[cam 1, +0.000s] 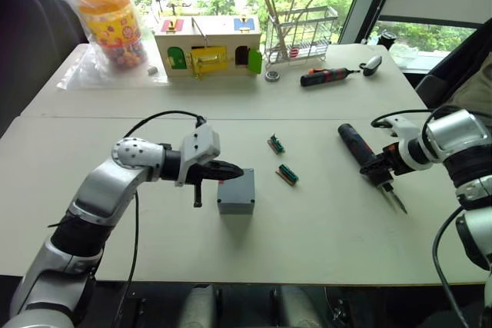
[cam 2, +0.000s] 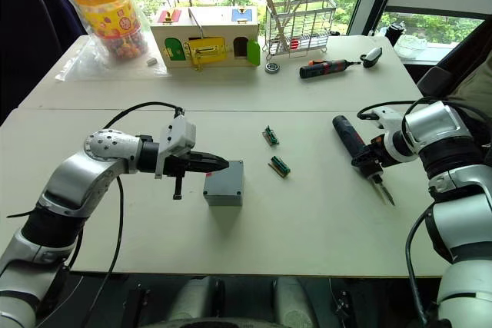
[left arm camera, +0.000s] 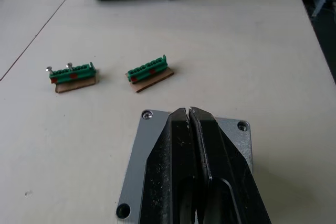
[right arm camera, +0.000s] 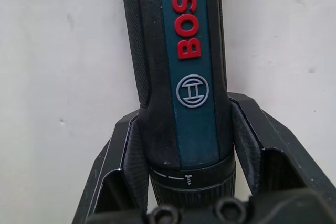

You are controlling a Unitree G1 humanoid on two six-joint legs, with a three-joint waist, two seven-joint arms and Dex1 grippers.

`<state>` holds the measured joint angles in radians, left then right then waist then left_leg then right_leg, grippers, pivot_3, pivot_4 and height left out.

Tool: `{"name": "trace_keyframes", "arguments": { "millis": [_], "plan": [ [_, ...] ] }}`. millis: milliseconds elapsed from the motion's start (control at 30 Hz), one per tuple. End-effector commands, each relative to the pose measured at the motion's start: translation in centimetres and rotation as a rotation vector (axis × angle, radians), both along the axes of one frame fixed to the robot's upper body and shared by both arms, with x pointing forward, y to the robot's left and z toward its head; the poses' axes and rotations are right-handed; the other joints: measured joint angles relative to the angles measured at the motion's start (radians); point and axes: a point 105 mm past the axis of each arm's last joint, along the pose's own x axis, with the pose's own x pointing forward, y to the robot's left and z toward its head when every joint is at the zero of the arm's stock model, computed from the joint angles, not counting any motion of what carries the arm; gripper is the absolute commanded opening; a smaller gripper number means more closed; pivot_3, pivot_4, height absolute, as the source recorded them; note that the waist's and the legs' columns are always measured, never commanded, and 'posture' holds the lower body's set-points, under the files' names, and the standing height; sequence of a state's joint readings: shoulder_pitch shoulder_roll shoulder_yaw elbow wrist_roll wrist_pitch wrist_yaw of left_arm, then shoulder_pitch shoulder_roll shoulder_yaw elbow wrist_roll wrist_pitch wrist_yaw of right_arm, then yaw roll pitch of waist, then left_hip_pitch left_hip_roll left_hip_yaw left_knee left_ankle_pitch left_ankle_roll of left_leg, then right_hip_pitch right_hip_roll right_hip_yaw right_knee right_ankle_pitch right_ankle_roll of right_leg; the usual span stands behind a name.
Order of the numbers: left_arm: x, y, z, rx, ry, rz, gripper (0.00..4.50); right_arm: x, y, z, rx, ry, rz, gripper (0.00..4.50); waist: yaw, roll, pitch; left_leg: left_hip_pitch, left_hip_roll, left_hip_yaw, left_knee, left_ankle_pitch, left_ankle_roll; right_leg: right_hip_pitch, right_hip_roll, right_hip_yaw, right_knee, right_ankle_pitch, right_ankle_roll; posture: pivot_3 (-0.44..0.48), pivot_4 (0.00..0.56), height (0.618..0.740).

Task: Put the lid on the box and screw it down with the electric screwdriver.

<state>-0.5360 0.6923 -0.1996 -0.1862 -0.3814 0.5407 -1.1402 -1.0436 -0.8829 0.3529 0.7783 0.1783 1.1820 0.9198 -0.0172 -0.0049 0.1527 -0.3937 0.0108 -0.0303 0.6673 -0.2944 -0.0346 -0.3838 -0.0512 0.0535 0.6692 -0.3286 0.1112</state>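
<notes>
The grey box (cam 1: 235,196) stands in the middle of the table, and the lid (left arm camera: 137,161) lies flat on top of it. A screw head shows in one lid corner (left arm camera: 149,114). My left gripper (cam 1: 237,170) is shut with nothing in it, its tips over the lid's top; I cannot tell if they touch it. To the right, the electric screwdriver (cam 1: 355,145) lies slanted, its bit (cam 1: 398,202) pointing toward the near edge. My right gripper (cam 1: 382,168) is shut on its body near the bit end, with a finger (right arm camera: 247,140) on each side.
Two small green terminal blocks (cam 1: 276,144) (cam 1: 288,174) lie between the box and the electric screwdriver. At the back stand a wooden toy house (cam 1: 207,45), a wire rack (cam 1: 301,32), a small black-and-red screwdriver (cam 1: 327,76) and a bagged jar (cam 1: 111,21).
</notes>
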Motion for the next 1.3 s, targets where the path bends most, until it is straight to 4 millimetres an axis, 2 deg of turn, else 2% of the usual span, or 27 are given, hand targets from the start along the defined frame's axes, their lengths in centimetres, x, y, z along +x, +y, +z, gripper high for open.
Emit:
{"name": "trace_keyframes", "arguments": {
  "millis": [33,67,133,167,233,267,333,400,500,567,700,933,1133,1300],
  "plan": [
    [0.8,1.2,1.4,-0.014,-0.031,0.013,0.00,2.1,0.9,7.4,0.136,-0.277,-0.024,1.80,0.001,0.005,0.002,-0.003,0.000,0.001,0.000,0.000,0.000,-0.004,0.000,0.001,0.001,0.000,0.000,0.000,0.150,0.736],
    [0.9,1.5,1.3,-0.013,-0.026,0.016,0.00,2.2,1.3,8.3,0.169,-0.309,-0.024,1.80,0.000,0.006,0.003,-0.012,0.000,0.000,0.000,0.000,-0.001,-0.014,0.000,0.000,0.004,0.000,0.000,0.000,0.150,0.736],
    [1.6,2.2,1.0,-0.020,-0.002,0.047,0.00,2.1,3.8,12.3,0.300,-0.518,0.082,1.80,0.000,0.006,0.003,-0.019,-0.001,0.001,-0.001,0.004,-0.007,-0.024,0.000,0.000,0.009,0.000,0.000,0.000,0.150,0.736],
    [1.7,2.4,0.9,-0.022,0.012,0.056,0.00,1.7,5.1,14.7,0.365,-0.684,0.148,1.80,-0.001,0.006,0.003,-0.021,0.000,0.000,-0.001,0.004,-0.007,-0.027,0.001,0.000,0.012,0.000,0.000,0.000,0.150,0.736],
    [1.7,2.7,0.9,-0.038,0.038,0.059,0.00,0.1,7.0,18.0,0.462,-0.973,0.219,1.80,-0.007,0.006,0.003,-0.023,0.002,0.000,-0.001,0.004,-0.007,-0.029,0.003,-0.001,0.013,0.000,0.000,0.000,0.150,0.736],
    [1.6,2.7,0.9,-0.045,0.052,0.055,0.00,-1.2,8.2,18.8,0.516,-1.084,0.245,1.80,-0.008,0.006,0.003,-0.023,0.002,0.000,-0.002,0.004,-0.007,-0.030,0.004,-0.001,0.012,0.000,0.000,0.000,0.150,0.736],
    [1.1,2.5,1.2,-0.061,0.073,0.043,0.00,-3.1,10.4,17.8,0.583,-1.136,0.259,1.80,-0.005,0.006,0.003,-0.024,0.004,-0.001,-0.002,0.004,-0.007,-0.030,0.004,-0.002,0.014,0.000,-0.001,0.000,0.150,0.736],
    [0.9,2.6,1.4,-0.067,0.082,0.037,0.00,-4.0,12.0,16.9,0.611,-1.129,0.271,1.80,-0.001,0.006,0.003,-0.025,0.005,-0.002,0.000,0.004,-0.007,-0.030,0.003,-0.002,0.016,0.000,-0.001,0.000,0.150,0.736],
    [0.5,2.0,1.4,-0.056,0.100,0.028,0.00,-7.1,17.7,16.2,0.882,-1.183,0.424,1.80,0.002,0.005,0.002,-0.024,0.000,-0.002,0.001,0.006,-0.009,-0.028,-0.001,-0.002,0.015,0.000,0.000,0.000,0.150,0.736],
    [0.4,2.0,1.0,-0.035,0.108,0.025,0.00,-7.6,19.4,15.6,0.948,-1.201,0.431,1.80,-0.003,0.006,0.003,-0.019,0.000,-0.002,0.001,0.005,-0.009,-0.025,-0.001,-0.001,0.015,0.000,0.000,0.000,0.150,0.736],
    [0.3,1.8,-0.4,0.028,0.119,0.007,0.00,-7.6,22.3,13.6,0.956,-1.198,0.484,1.80,-0.003,0.006,0.002,-0.017,-0.002,-0.002,0.001,0.005,-0.009,-0.024,0.000,-0.001,0.015,0.000,0.000,0.000,0.150,0.736],
    [0.1,1.6,-1.9,0.083,0.129,-0.008,0.00,-7.1,24.8,10.3,0.916,-1.179,0.534,1.80,-0.017,0.006,0.002,-0.016,-0.002,-0.002,0.000,0.006,-0.010,-0.023,0.001,-0.001,0.015,0.000,0.000,0.000,0.150,0.736],
    [0.2,1.1,-1.9,0.070,0.129,-0.007,0.00,-6.4,25.4,7.9,0.794,-1.183,0.567,1.80,-0.027,0.006,0.002,-0.016,-0.002,-0.003,0.000,0.006,-0.009,-0.023,0.001,-0.001,0.015,0.000,0.000,0.000,0.150,0.736],
    [0.3,1.2,-2.1,0.074,0.126,0.001,0.00,-6.2,25.5,7.2,0.797,-1.180,0.557,1.80,-0.027,0.006,0.002,-0.015,-0.001,-0.003,0.000,0.006,-0.009,-0.023,0.001,-0.001,0.015,0.000,0.000,0.000,0.150,0.736]
  ]
}}
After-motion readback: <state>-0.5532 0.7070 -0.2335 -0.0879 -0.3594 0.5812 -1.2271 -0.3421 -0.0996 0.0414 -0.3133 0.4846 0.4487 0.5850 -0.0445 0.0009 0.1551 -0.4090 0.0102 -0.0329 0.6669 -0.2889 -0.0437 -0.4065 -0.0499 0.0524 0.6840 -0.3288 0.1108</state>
